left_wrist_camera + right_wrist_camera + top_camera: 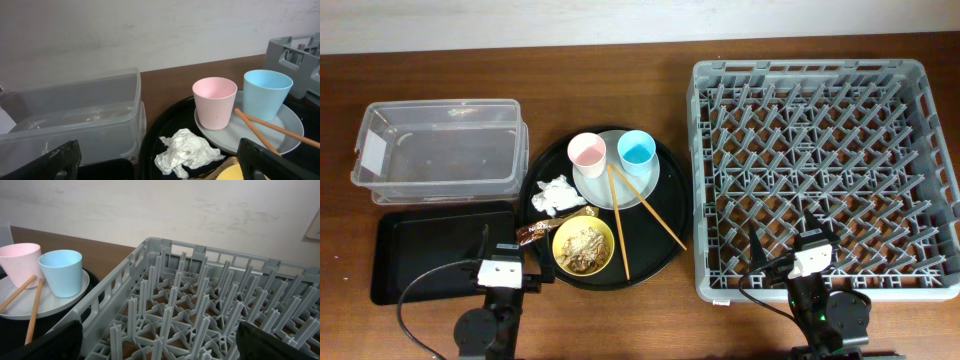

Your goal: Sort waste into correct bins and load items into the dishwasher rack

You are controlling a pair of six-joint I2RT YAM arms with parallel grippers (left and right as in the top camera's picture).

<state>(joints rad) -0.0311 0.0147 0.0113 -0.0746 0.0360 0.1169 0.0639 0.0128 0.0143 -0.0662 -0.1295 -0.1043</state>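
On the round black tray (pixel 665 235) a pale grey plate (pixel 620 188) carries a pink cup (pixel 587 152) and a light-blue cup (pixel 637 151). Two chopsticks (pixel 650 212) lean off the plate. A crumpled white tissue (pixel 187 151) lies left of it, with a brown-gold wrapper (pixel 532 233) below. The yellow bowl (pixel 583 245) holds shredded food scraps (pixel 582 243). My left gripper (pixel 160 167) stands open, raised at the tray's near-left edge, facing the tissue. Over the near edge of the grey dishwasher rack (pixel 825 160) my right gripper (pixel 162 347) is open and holds nothing.
A clear plastic tub (pixel 440 150) with a white label sits at the back left. In front of it lies a shallow black rectangular tray (pixel 430 250). The rack's upright pegs (pixel 172 295) rise just ahead of the right fingers (pixel 280 342).
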